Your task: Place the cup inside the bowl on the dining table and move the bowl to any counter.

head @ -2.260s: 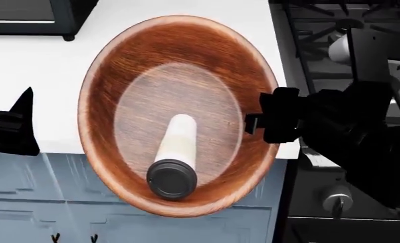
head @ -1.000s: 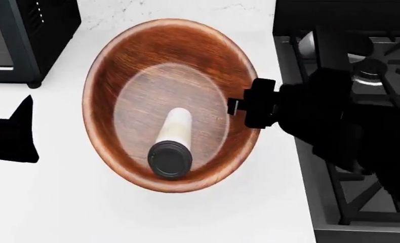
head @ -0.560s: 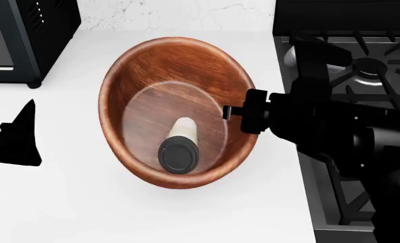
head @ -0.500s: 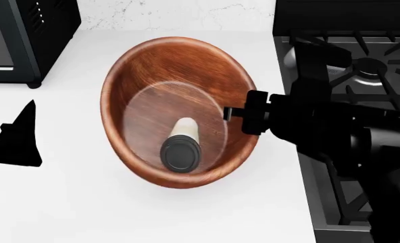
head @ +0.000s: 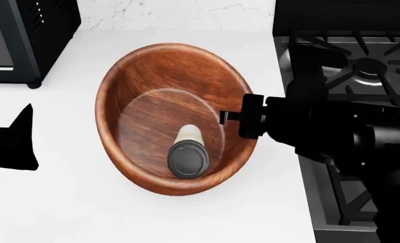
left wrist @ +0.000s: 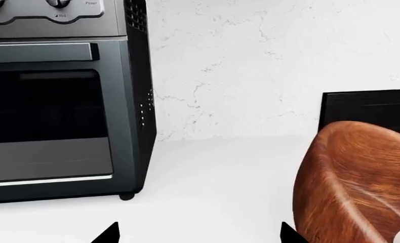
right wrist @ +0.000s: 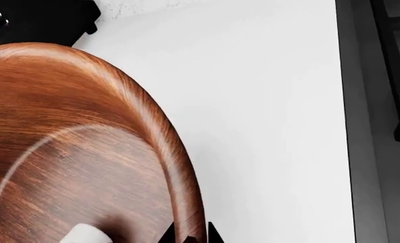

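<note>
While the left pincer (head: 14,139) hangs apart, right pincer (head: 232,117) clamped on the bowl (head: 153,86) rim, arm level.

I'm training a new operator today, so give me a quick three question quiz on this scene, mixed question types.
1. True or false: the cup lies inside the bowl.
2. Multiple choice: what does the right tool grip? A) the cup's lid B) the bowl's rim C) a stove knob
3. Short answer: which appliance stands on the counter on the side of the bowl away from the stove?

Key
1. True.
2. B; in the right wrist view its fingertips straddle the rim.
3. The dark toaster oven. The left tool hangs near it, holding nothing.
</note>
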### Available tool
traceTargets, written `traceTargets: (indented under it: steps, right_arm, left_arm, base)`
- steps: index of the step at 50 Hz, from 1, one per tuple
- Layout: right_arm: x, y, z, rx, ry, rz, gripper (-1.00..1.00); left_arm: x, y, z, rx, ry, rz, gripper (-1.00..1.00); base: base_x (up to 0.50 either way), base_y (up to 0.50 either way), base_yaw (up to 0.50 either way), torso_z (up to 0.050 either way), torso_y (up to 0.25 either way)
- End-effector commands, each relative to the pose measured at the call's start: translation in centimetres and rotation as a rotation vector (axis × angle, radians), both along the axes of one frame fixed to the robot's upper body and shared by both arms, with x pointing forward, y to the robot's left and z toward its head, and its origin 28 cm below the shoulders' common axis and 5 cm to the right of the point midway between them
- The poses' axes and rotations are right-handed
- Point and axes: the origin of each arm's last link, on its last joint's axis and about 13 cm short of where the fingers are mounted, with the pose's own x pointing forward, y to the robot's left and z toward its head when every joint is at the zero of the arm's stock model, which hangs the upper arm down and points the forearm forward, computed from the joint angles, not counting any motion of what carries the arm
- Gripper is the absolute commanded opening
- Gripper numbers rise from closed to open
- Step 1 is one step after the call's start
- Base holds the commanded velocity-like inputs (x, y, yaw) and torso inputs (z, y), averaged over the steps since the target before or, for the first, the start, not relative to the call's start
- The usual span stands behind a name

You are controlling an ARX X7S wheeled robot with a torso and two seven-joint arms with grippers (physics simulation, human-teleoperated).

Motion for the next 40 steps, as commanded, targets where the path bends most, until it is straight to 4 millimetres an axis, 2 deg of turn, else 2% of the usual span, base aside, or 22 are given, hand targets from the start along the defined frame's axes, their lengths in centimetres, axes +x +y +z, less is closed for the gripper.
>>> traceTargets:
  steps: [1,14,15,30,35,40]
  right_arm:
    - [-0.2,0.3,0.9,0.018,-0.001,0.021,-1.00]
    - [-0.2,0.4,1.8,0.001,-0.014,0.014,-1.00]
    - [-0.2,0.3,1.9,0.001,-0.016,0.014,1.00]
    - [-0.1,0.2,1.8,-0.001,-0.022,0.002,1.00]
    - [-0.1,0.3,1.8,0.000,-0.024,0.002,1.00]
    - [-0.4,-0.1,2.1,-0.003,-0.089,0.017,1.00]
  left_arm:
    - [0.0,0.0,0.0,-0.003,0.002,-0.004,1.00]
    - [-0.1,0.2,-0.1,-0.009,0.002,-0.005,1.00]
    - [0.0,0.1,-0.1,-0.010,0.003,-0.005,1.00]
    - [-0.2,0.5,-0.2,-0.013,0.004,-0.004,1.00]
    - [0.1,-0.3,-0.4,-0.012,0.006,-0.004,1.00]
    - [0.0,0.0,-0.3,-0.013,0.005,-0.003,1.00]
  base:
    - [0.00,0.00,0.00,0.000,0.000]
    - [0.00,0.00,0.00,0.000,0.000]
    - [0.00,0.00,0.00,0.000,0.000]
    - [0.00,0.00,0.00,0.000,0.000]
    - [0.00,0.00,0.00,0.000,0.000]
    - [0.00,0.00,0.00,0.000,0.000]
